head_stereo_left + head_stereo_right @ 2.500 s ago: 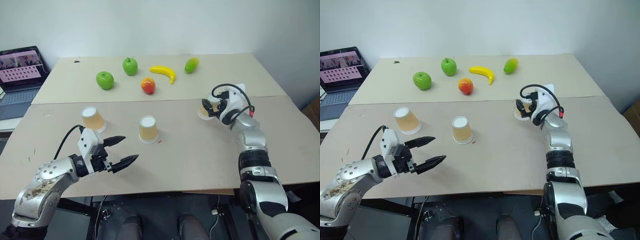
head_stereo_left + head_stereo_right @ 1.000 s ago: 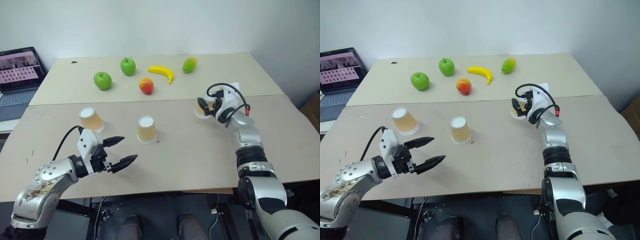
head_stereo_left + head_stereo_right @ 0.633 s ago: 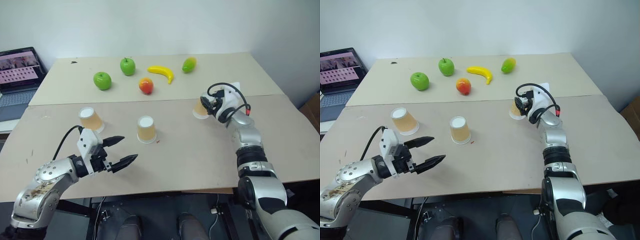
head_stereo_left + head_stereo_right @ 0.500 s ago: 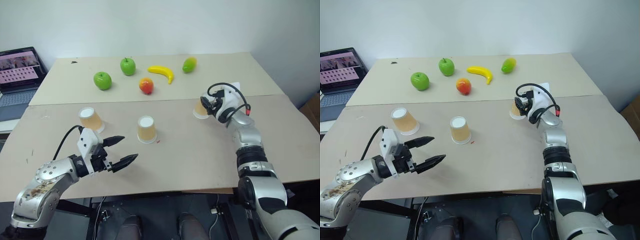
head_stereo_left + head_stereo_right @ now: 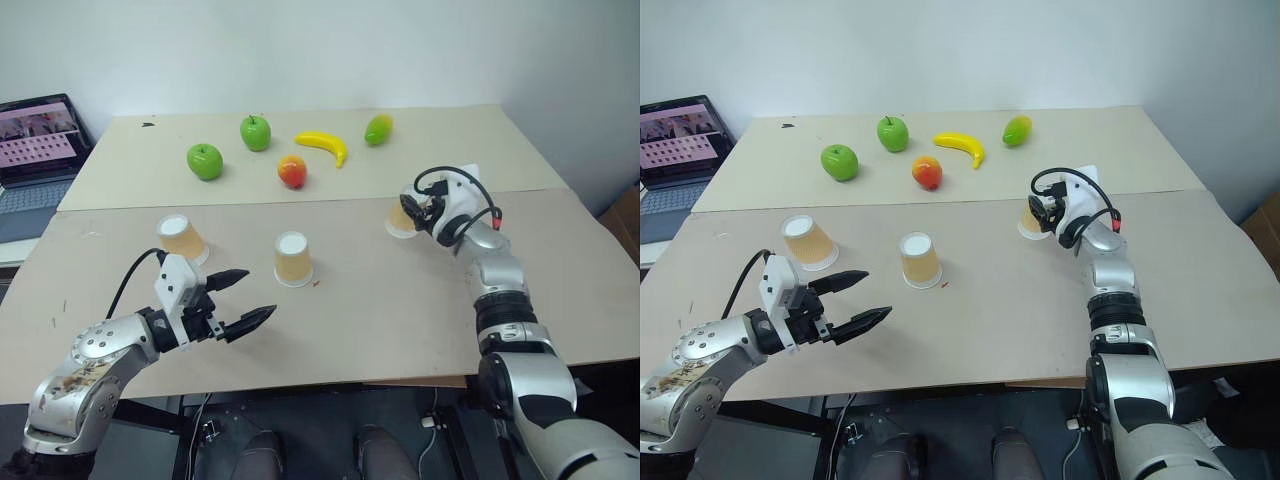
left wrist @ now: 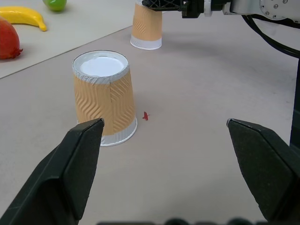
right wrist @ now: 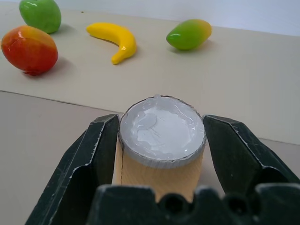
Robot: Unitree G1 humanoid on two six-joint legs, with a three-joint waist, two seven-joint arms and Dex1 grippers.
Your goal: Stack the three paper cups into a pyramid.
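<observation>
Now the right end effector [image 7: 159,154] is clamped on an upturned paper cup [image 7: 161,140], which sits between its fingers.

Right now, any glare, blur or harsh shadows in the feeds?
Head views: even, soft light, faint shadows under the fruit. Left wrist view: the middle cup is sharp, the left tool fingers up close look soft. Right wrist view: glare on the gripped cup base; the banana behind is clear.

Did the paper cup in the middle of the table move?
No. The middle tan-orange paper cup stays beside the same tiny red speck on the table.
</observation>
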